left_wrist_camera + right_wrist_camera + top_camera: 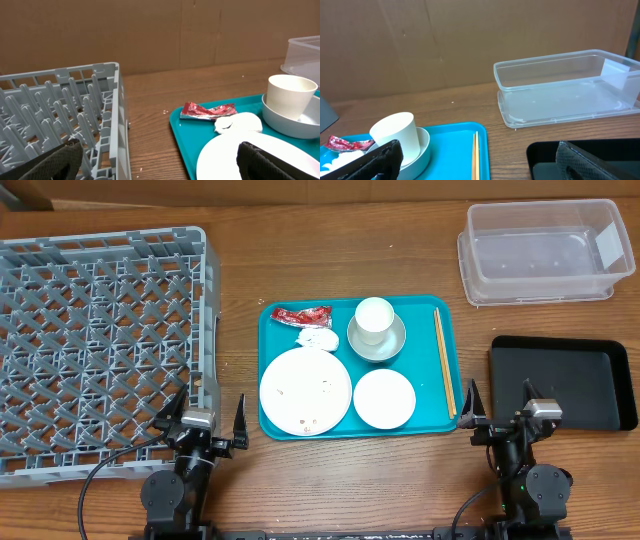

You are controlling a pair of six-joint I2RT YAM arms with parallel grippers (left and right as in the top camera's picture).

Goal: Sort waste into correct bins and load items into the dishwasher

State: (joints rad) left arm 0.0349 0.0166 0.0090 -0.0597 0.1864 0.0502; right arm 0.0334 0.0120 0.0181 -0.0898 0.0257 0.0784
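Large white plate partly cut off in left wrist view; left fingers & right fingers spread wide apart, holding nothing

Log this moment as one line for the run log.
left claw: open, empty, near dish rack | right claw: open, empty, near black tray | dishes, waste: on teal tray | clear tub: empty

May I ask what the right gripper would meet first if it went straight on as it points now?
Likely the clear tub, at its near left corner: the right gripper points along the bare table strip between teal tray and black tray. Depth is unclear.
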